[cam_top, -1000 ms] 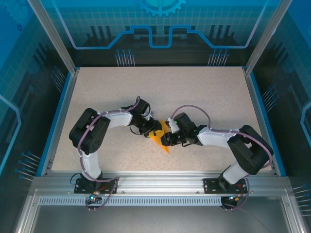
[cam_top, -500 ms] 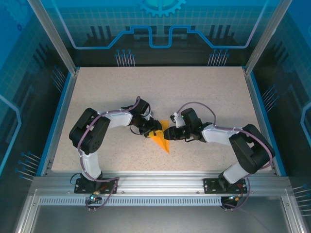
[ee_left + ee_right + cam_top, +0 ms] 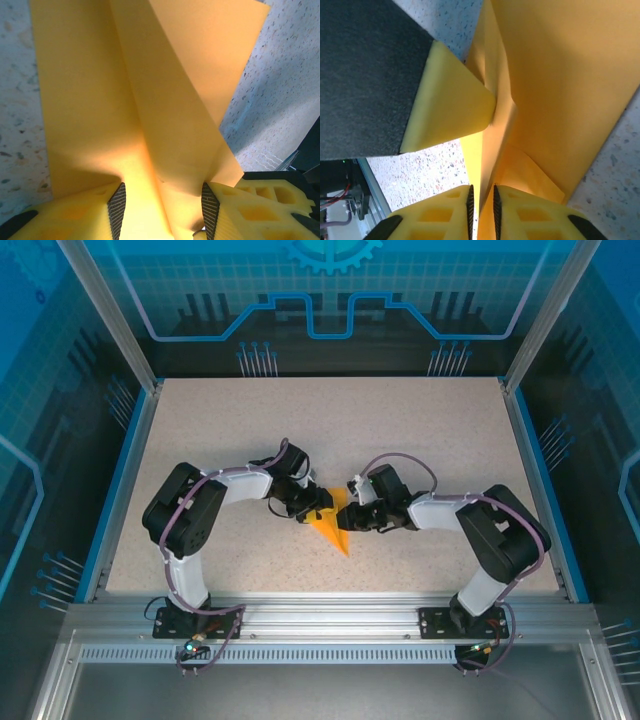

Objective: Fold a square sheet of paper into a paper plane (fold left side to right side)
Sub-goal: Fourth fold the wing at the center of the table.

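Orange paper plane (image 3: pixel 332 530), creased pointed dart, tip pointing nearward.

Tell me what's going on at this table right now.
Two robot arms are working an orange paper, already creased into a pointed shape, in the middle of the table. The left end effector straddles a raised fold with its fingers apart. The right end effector pinches a thin edge of the paper between nearly closed fingers.

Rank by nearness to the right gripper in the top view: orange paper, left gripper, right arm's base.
1. The orange paper: held by the right gripper, centre.
2. The left gripper: just left, across the paper.
3. The right arm's base: near edge, right.
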{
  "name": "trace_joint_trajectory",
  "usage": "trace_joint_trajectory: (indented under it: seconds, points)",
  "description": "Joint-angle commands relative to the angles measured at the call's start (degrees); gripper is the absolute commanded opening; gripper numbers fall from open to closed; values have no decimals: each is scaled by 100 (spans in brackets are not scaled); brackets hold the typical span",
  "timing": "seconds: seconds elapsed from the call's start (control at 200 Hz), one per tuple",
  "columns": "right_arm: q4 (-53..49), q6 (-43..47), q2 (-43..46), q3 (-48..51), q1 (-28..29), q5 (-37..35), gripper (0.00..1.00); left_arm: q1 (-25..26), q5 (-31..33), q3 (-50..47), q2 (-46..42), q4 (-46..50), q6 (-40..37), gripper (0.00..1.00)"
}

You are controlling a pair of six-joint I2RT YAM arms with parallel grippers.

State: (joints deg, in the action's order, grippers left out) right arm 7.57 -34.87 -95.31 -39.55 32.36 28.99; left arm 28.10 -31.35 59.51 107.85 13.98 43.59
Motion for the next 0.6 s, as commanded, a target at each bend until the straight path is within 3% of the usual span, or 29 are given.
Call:
trace_joint_trajectory:
  seconds: [0.0, 0.115, 0.595]
  points:
    - [-55, 40, -48, -152, 50, 48, 15, 53, 202, -22, 151, 352, -9, 48]
    - [-289, 149, -16, -200, 43, -101, 9, 52, 204, -14, 149, 367, -10, 48]
    - [-712, 356, -108, -344, 29, -521, 9, 51, 192, -9, 140, 376, -26, 49]
